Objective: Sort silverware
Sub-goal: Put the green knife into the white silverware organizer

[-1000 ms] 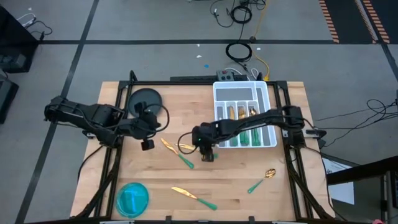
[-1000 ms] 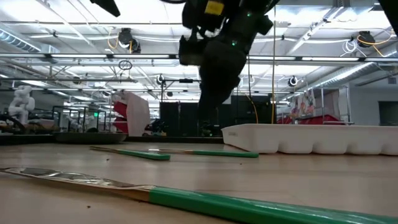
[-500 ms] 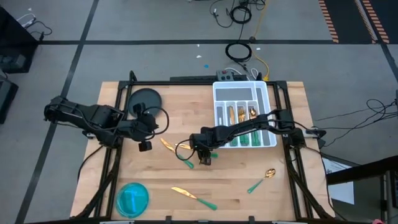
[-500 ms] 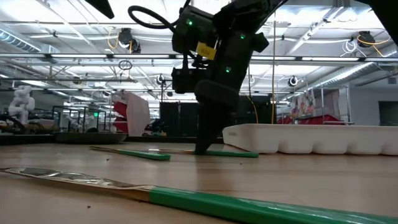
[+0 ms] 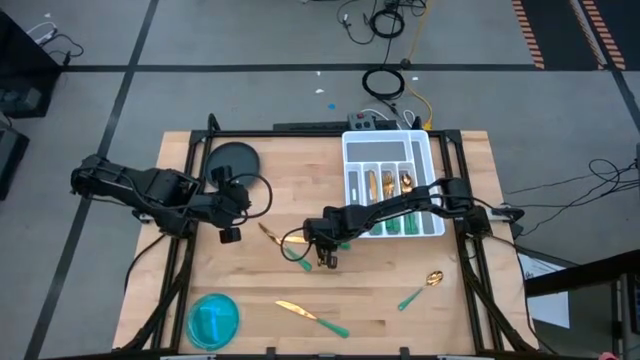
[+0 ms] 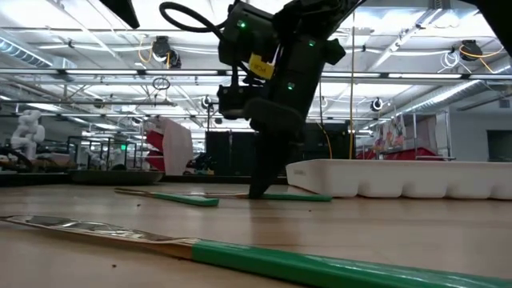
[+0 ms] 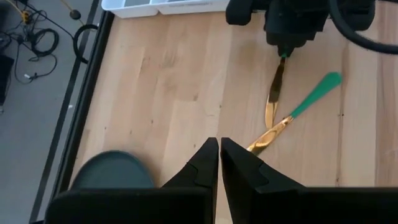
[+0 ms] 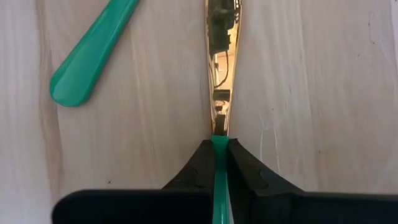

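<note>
Left gripper [image 5: 230, 222]: fingers pressed together on nothing, hovering over bare wood left of centre; this arm waits, stretched in from the table's left edge, out of the way of the working arm.
Crossed pair: two pieces of silverware lie crossed at mid-table, a loose one [image 7: 297, 109] with its green handle free, and a knife [image 8: 218, 68] under the right gripper.
Right gripper [image 5: 323, 251]: clamped on the knife's green handle just behind the gold blade, seemingly so the blade leads and the piece stays level when lifted.
Right arm pose: reaches long and low from the right edge, passing the tray's near corner, wrist pitched steeply down so the fingertips meet the wood.
Tray [image 5: 351, 150]: white, slotted, at back right; several pieces already stand in its compartments.
Unsorted: one knife [image 5: 312, 315] near the front edge, one spoon [image 5: 421, 288] front right.
</note>
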`<state>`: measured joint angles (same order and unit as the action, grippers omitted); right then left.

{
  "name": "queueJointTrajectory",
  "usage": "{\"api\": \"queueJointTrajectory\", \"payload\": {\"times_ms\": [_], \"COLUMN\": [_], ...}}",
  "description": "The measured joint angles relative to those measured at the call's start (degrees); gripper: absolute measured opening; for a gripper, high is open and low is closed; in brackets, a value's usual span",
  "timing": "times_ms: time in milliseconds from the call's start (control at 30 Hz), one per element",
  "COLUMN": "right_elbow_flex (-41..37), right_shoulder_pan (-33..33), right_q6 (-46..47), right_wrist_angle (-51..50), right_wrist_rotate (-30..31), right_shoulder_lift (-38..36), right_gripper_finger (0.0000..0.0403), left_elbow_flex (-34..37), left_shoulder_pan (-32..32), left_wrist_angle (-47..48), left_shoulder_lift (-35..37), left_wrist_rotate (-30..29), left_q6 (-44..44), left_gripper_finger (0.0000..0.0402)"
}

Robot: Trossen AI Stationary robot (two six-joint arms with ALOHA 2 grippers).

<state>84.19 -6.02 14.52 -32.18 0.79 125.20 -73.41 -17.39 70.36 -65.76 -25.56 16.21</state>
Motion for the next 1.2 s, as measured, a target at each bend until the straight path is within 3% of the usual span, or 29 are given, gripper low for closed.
{"api": "queueJointTrajectory", "payload": {"times_ms": [367,1100,1200], "right_elbow_flex": [5.11,6.2,6.24], "right_shoulder_pan": [1.3,9.76,11.52], "right_q6": [1.08,6.08,6.78], "right_wrist_angle": [-4.67,-6.74,-9.79], "right_wrist_rotate": [0.22,1.35,4.67], "right_shoulder_lift": [-0.97,-11.08,-13.08], "right_gripper_finger": [0.0001,0.0,0.0], "left_elbow_flex": [0.0,0.0,0.0], "left_shoulder_pan": [-0.01,-0.02,-0.01], "left_wrist_angle": [1.52,2.63,2.63], "left_shoulder_lift": [0.05,2.93,2.93], "left_wrist_rotate": [0.0,-1.04,-1.49], "left_q6": [0.03,1.5,1.5], "left_gripper_finger": [0.0028,0.0028,0.0028]}}
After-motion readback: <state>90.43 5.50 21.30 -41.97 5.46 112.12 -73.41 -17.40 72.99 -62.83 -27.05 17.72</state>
